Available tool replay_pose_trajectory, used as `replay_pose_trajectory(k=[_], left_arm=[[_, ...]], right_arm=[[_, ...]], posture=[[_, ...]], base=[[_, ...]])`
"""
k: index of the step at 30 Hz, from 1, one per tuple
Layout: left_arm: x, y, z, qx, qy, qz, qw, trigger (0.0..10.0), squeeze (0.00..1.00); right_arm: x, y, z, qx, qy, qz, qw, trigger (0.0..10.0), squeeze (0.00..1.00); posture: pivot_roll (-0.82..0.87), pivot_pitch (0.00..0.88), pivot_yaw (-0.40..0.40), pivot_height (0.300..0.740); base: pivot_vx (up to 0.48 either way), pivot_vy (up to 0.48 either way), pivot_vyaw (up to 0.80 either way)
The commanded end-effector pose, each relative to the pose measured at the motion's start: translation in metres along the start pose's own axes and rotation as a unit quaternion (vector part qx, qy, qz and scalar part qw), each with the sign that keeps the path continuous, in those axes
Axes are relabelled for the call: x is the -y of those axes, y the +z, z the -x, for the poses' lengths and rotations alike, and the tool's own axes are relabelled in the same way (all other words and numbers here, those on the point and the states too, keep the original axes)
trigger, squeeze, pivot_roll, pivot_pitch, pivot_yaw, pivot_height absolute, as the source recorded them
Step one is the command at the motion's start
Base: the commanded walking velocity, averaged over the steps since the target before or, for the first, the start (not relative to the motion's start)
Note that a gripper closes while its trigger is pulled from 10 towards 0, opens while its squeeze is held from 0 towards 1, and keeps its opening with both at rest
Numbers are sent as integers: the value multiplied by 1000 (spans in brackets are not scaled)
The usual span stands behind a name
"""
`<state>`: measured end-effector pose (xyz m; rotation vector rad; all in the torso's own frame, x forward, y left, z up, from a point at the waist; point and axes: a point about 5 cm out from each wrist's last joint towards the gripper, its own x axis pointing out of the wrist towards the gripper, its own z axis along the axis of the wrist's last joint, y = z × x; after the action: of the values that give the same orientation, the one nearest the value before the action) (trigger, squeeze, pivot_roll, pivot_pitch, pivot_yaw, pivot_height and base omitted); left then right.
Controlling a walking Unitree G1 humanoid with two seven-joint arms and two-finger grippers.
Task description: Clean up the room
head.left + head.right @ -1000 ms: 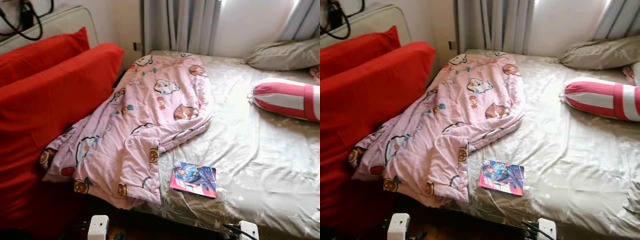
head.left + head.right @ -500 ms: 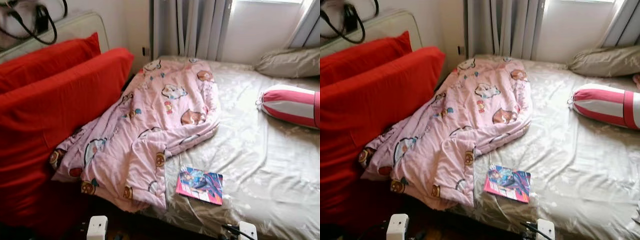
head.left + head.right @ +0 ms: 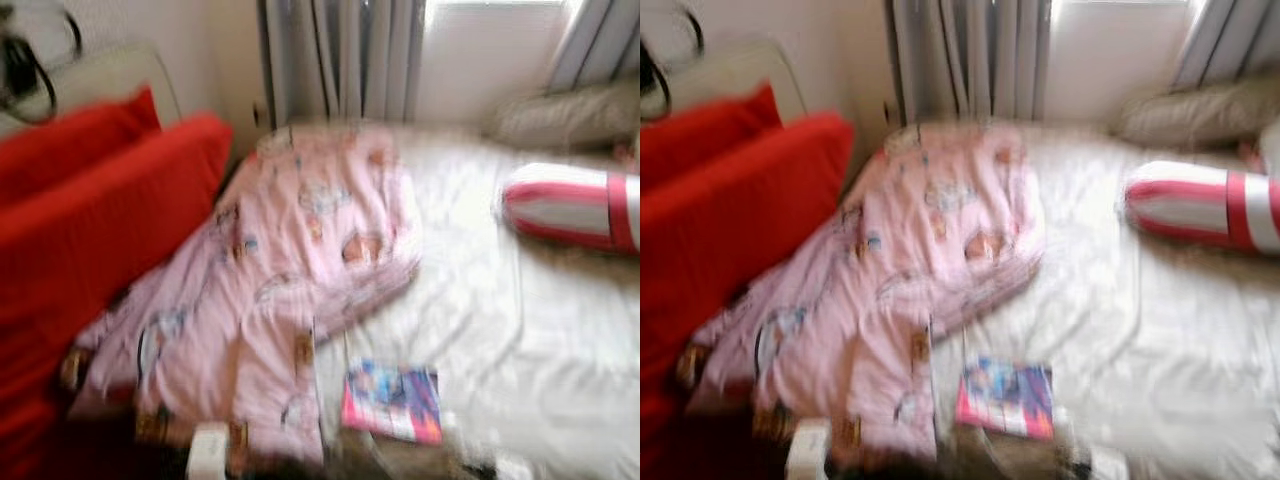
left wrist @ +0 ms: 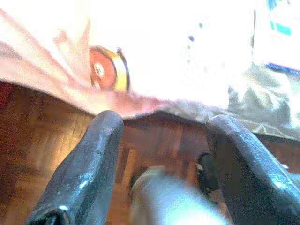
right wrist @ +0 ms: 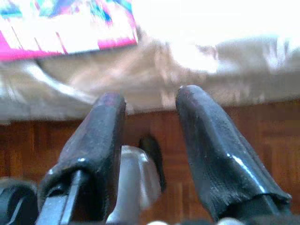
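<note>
A rumpled pink cartoon-print blanket (image 3: pixel 290 260) lies across the left half of the bed (image 3: pixel 520 340), spilling over its near edge. A pink and blue book (image 3: pixel 392 402) rests on the beige sheet near the front edge. My left gripper (image 4: pixel 161 136) hangs open above the wood floor, out past the blanket's hanging hem (image 4: pixel 108 75). Likewise open, my right gripper (image 5: pixel 150 117) sits low by the bed's edge, with the book (image 5: pixel 65 28) beyond its fingertips. The head views are blurred.
Red cushions (image 3: pixel 90 220) stand against the bed's left side. A red-and-white striped bolster (image 3: pixel 570 205) and a beige pillow (image 3: pixel 570 115) lie at the far right. Grey curtains (image 3: pixel 340 60) hang behind. Parquet floor (image 4: pixel 42 140) lies below the bed.
The head camera has shifted and the picture has gone blurred with motion. The bed, blanket and book lie as before.
</note>
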<state>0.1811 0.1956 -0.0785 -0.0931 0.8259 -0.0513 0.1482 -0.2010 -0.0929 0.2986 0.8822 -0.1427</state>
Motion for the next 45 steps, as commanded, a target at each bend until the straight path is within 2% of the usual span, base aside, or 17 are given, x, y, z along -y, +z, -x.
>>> replay_pose_trajectory(k=[1,5,7,8,10,11,12,16,19,21,23,26,27,33,38,41,45], left_arm=[[-6,-11,4,-20,11,-3,1000,10000,0],[-7,-6,4,-4,15,0,1000,10000,0],[-7,5,1,25,16,9,1000,10000,0],[-8,21,-1,61,18,18,998,10000,0],[-10,36,-2,98,20,27,995,10000,0],[-10,36,-2,98,20,27,995,10000,0],[-13,51,-2,135,19,27,990,10000,0],[-17,63,0,170,19,31,985,10000,0],[-15,68,4,204,7,21,979,10000,0],[-14,72,6,222,-1,18,975,10000,0],[-11,78,9,249,-14,8,968,10000,0],[-7,86,11,271,-13,4,962,10000,0],[-7,94,13,291,-10,9,957,10000,0],[-8,111,21,332,-14,7,943,10000,0],[-12,120,27,352,-6,7,936,10000,0],[-13,122,28,353,-7,3,936,10000,0],[-12,122,26,346,-8,4,938,10000,0]], right_arm=[[-8,1,-2,3,7,-3,1000,10000,0],[-8,3,-2,11,8,-7,1000,10000,0],[-9,8,-3,27,12,-9,1000,10000,0],[-10,14,-4,41,15,-7,999,10000,0],[-11,21,-5,58,20,1,998,10000,0],[-11,21,-5,58,20,1,998,10000,0],[-12,31,-6,82,27,8,996,10000,0],[-15,45,-7,117,41,13,992,10000,0],[-17,66,-6,172,42,42,983,10000,0],[-18,76,-5,197,43,42,979,10000,0],[-27,90,-2,248,77,49,965,10000,0],[-34,97,3,276,100,85,952,10000,0],[-34,105,6,297,94,76,947,10000,0],[-31,120,12,336,73,49,938,10000,0],[-32,116,14,338,68,43,938,10000,0],[-41,116,17,343,77,53,935,10000,0],[-43,118,20,350,71,49,933,10000,0]], posture=[[38,0,-4,740],[36,0,-3,740],[37,0,-2,740],[34,0,0,740],[33,0,0,740],[33,0,0,740],[34,0,0,740],[30,0,4,740],[23,0,7,740],[12,0,8,740],[19,0,14,740],[42,0,14,740],[37,11,15,740],[32,29,10,740],[37,19,4,740],[32,9,1,740],[18,0,-4,740]], base=[[0,0,0],[0,0,0],[0,0,0],[0,0,0],[0,0,0],[0,0,0],[0,0,0],[0,0,0],[0,0,0],[0,0,0],[0,0,0],[0,0,0],[0,0,0],[0,0,0],[0,0,0],[0,0,0],[0,0,0]])
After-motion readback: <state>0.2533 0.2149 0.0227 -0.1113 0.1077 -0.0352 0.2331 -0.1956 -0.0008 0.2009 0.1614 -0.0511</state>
